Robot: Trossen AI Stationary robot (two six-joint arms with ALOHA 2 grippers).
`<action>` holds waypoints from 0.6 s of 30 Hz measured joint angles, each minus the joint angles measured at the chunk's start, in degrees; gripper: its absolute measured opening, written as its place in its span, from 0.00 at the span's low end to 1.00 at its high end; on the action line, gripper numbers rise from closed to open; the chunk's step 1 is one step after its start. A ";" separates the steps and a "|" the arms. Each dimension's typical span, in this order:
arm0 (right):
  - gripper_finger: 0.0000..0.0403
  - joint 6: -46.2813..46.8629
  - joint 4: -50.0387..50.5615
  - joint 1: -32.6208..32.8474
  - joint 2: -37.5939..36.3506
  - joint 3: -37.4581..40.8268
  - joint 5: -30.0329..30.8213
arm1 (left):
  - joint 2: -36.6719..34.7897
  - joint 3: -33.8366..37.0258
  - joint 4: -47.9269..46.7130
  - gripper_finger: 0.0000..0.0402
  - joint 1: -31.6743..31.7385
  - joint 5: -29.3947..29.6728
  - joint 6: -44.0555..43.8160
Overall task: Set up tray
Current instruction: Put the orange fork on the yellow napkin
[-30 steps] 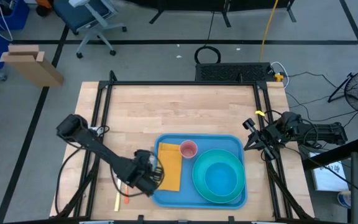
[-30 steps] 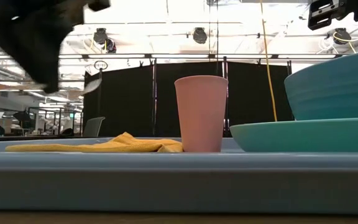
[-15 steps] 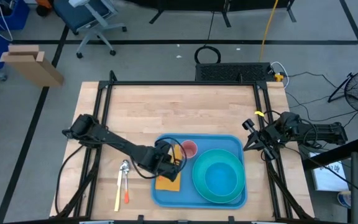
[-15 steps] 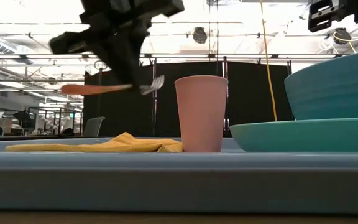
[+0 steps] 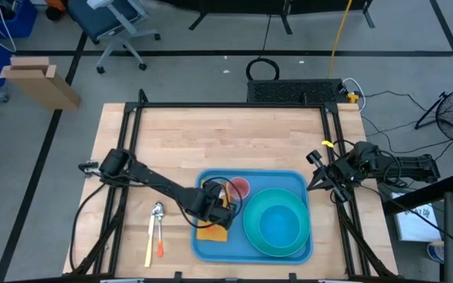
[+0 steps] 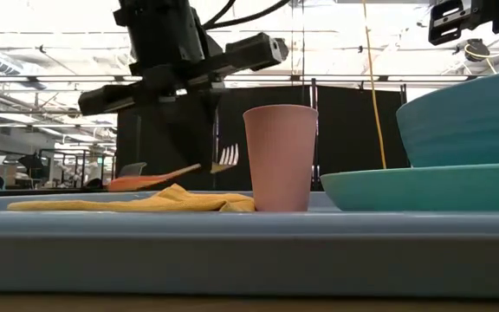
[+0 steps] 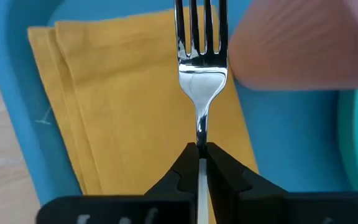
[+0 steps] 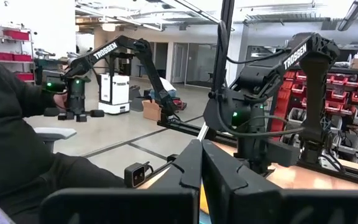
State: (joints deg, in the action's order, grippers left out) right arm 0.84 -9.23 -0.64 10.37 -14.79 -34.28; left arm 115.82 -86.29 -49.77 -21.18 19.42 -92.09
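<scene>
here the tray (image 5: pixel 289 182) lies flat on the near part of the wooden desk (image 5: pixel 226 137), between the two arms. on it lie a folded yellow napkin (image 7: pixel 135 99) at its left side, a pink cup (image 6: pixel 281 158) standing upright just beside the napkin, and a teal plate (image 6: pixel 423 188) with a teal bowl (image 5: pixel 278 224) on it filling the right half.

the left tool (image 7: pixel 201 149) is over the napkin, clenched on the thin handle of a fork (image 7: pixel 201 62); the tines point past the fingers toward the tray's far edge, close to the cup. in the low view the fork hangs tilted just above the napkin, and i cannot tell whether it touches the cloth.

on the bare desk to the left of the tray lie a spoon (image 5: pixel 156 222) with an orange handle and a piece of cutlery with a pale yellow handle, side by side.

the right tool (image 8: pixel 201 155) waits at the desk's right edge, well apart from the tray, its fingers pressed together on nothing. a person's dark sleeve (image 8: pixel 17 137) shows in the right wrist view.
</scene>
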 joint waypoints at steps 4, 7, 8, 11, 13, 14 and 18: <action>0.00 -0.02 -0.01 -0.01 0.08 0.00 -0.02 | 1.23 -0.04 1.91 0.02 0.36 0.13 0.30; 0.00 -0.02 0.06 -0.02 0.17 0.00 -0.02 | 1.86 -0.04 3.12 0.02 0.36 -0.05 0.50; 0.00 -0.04 0.04 0.00 0.20 0.00 -0.02 | 1.95 -0.04 3.35 0.02 0.33 -0.35 0.48; 0.00 -0.04 0.03 -0.02 0.30 0.00 -0.03 | 2.53 -0.06 4.47 0.04 0.32 -1.05 0.45; 0.00 -0.11 0.01 -0.02 0.38 0.00 -0.02 | 2.68 -0.04 5.11 0.05 0.32 -1.35 0.43; 0.00 -0.24 0.00 -0.02 0.42 0.00 -0.02 | 2.61 -0.04 5.43 0.04 0.32 -1.35 0.43; 0.00 -0.24 0.00 0.00 0.48 0.00 -0.02 | 2.54 -0.06 6.49 0.02 -0.04 -0.94 0.50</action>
State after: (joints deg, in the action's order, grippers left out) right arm 0.60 -9.23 -0.64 10.85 -14.79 -34.30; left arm 118.36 -86.35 -43.28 -21.22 18.48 -91.59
